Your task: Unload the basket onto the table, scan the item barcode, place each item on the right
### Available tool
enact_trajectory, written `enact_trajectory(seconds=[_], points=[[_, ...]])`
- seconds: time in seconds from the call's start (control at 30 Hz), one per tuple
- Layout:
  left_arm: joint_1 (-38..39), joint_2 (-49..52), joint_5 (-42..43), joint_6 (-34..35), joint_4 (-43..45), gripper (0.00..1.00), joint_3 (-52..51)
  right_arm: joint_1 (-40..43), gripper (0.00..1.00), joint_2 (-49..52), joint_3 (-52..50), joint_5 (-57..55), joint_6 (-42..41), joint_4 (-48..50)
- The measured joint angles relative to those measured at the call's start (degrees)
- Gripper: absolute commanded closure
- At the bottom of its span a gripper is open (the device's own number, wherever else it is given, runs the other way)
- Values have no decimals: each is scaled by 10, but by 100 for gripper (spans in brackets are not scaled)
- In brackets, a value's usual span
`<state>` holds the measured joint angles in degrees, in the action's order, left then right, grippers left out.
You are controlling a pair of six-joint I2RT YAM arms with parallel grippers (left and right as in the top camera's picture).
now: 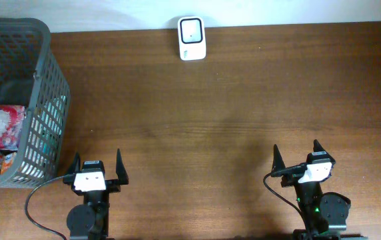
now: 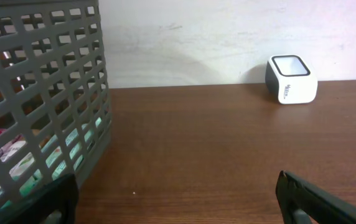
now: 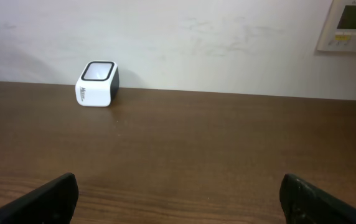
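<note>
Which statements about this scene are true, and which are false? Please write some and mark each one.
1. The scanner stands at the far edge of the table. True.
2. The left gripper holds a packet. False: it is open and empty.
3. The basket stands on the left side and has items inside. True.
4. The right gripper is shut. False: its jaws stand open, with nothing between them.
5. An item lies in front of the scanner. False: the only items in view are in the basket.
</note>
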<state>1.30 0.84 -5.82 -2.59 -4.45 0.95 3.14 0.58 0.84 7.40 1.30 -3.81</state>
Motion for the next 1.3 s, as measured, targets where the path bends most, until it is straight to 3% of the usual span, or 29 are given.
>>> enact_trajectory(seconds=[0.57,0.63,0.73,0.8,0.83,0.9,0.93,0.97,1.03,1.13,1.2,1.27,1.3], points=[[0,0,0,0,0,1,0,0,1,0,0,0,0,0],[-1,0,49,0,12,1,-1,0,1,0,0,0,0,0],[-1,4,201,0,184,1,-4,0,1,0,0,0,0,0],[0,2,240,0,348,1,-2,0,1,0,0,0,0,0],[0,1,233,0,384,1,11,0,1,0,0,0,0,0],[0,11,183,-17,300,1,102,0,1,0,0,0,0,0],[-1,28,159,-23,155,1,195,0,1,1,0,0,0,0],[-2,104,137,-28,19,1,356,0,1,1,0,0,0,0],[-2,172,181,-32,-136,1,496,0,1,1,0,0,0,0],[-2,220,179,-7,-95,1,572,0,1,1,0,0,0,0],[-2,322,125,13,-243,1,737,0,1,1,0,0,0,0],[-2,445,122,13,-432,1,891,0,2,1,0,0,0,0],[-2,514,124,13,-468,1,942,0,1,1,0,0,0,0]])
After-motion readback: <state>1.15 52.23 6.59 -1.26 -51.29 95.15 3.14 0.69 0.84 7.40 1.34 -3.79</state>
